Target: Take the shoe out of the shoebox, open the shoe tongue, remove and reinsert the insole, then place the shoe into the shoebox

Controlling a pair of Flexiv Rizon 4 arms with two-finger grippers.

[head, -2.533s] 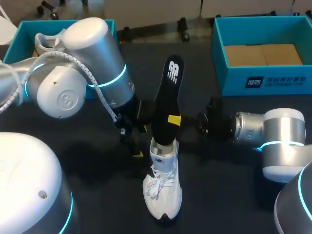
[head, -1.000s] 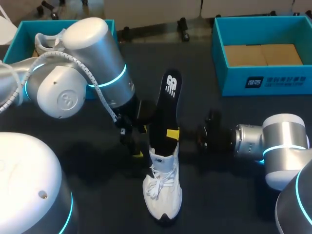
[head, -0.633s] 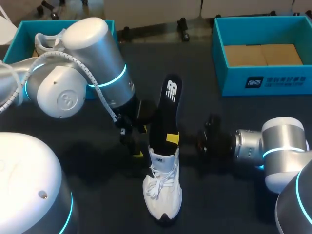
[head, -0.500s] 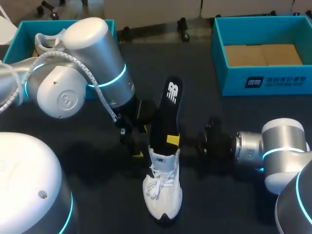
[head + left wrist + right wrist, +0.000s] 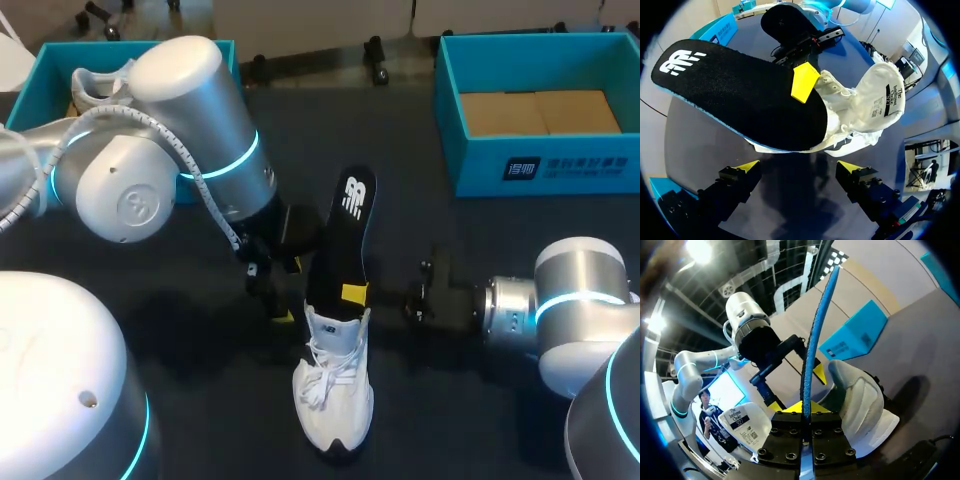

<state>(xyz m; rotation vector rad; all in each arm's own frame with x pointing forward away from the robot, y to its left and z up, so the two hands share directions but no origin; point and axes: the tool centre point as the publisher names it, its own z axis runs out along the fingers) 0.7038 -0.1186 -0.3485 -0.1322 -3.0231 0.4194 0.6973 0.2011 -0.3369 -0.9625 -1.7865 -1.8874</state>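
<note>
White shoe (image 5: 335,385) sits out of its box on the dark counter (image 5: 450,410), near centre. The black insole (image 5: 345,230) stands with just its lower tip inside it, pinched by the right jaws; going in or coming out is unclear. Boxing remains: the teal shoebox (image 5: 540,165) waits far right. The left wrist view shows the left jaws wide, empty, beside the shoe.

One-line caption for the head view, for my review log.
Right gripper grips the black insole, its lower end tucked in the white shoe; left gripper open beside the shoe.
</note>
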